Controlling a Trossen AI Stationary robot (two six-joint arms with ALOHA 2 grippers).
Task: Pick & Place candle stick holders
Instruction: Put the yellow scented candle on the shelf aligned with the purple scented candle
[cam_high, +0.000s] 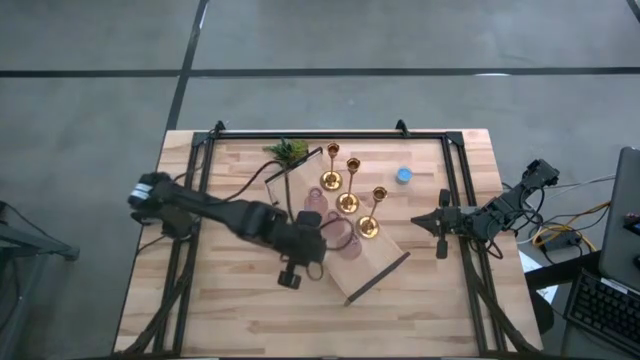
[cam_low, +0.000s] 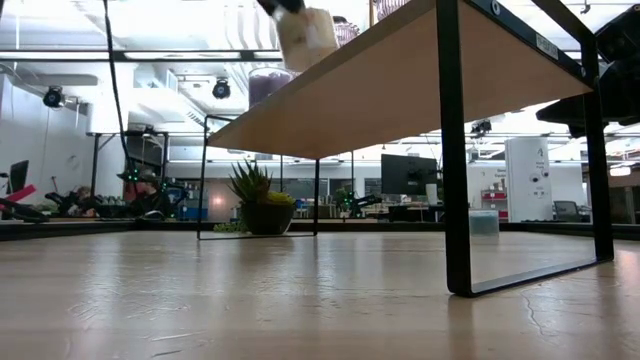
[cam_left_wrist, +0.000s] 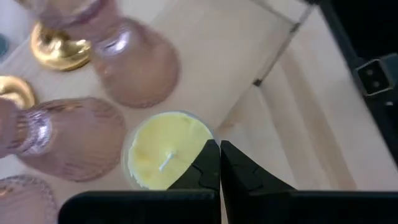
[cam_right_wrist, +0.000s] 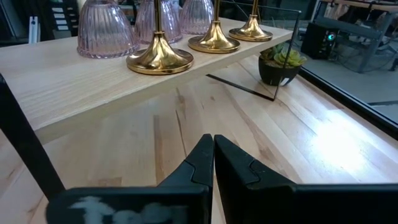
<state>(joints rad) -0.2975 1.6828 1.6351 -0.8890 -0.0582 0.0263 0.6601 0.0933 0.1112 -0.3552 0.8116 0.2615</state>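
Three gold candle stick holders (cam_high: 347, 200) and several pink ribbed glass cups (cam_high: 340, 235) stand on a low wooden shelf (cam_high: 375, 270) in the middle of the table. My left gripper (cam_high: 315, 248) reaches over the shelf's near left part, beside the pink cups (cam_left_wrist: 134, 62). It is shut on a yellow tealight in a clear cup (cam_left_wrist: 165, 149). At the table's right edge, my right gripper (cam_high: 420, 222) rests shut and points at the shelf, its fingertips (cam_right_wrist: 213, 140) holding nothing. The right wrist view shows the gold bases (cam_right_wrist: 160, 59) on the shelf top. My left gripper pinches the yellow tealight's rim (cam_left_wrist: 202, 127) on the side nearest the wrist, one finger over the wax and one outside the cup. The fingers slant down from the table's left. In the low view the tealight (cam_low: 307, 38) hangs tilted under the gripper, above the shelf's edge.
A small green plant (cam_high: 288, 152) stands at the shelf's far left corner. A blue tealight (cam_high: 403, 176) lies on the table behind the shelf's right end. The shelf's black legs (cam_low: 455, 150) and the black frame rails (cam_high: 455, 180) along the table's sides stand nearby.
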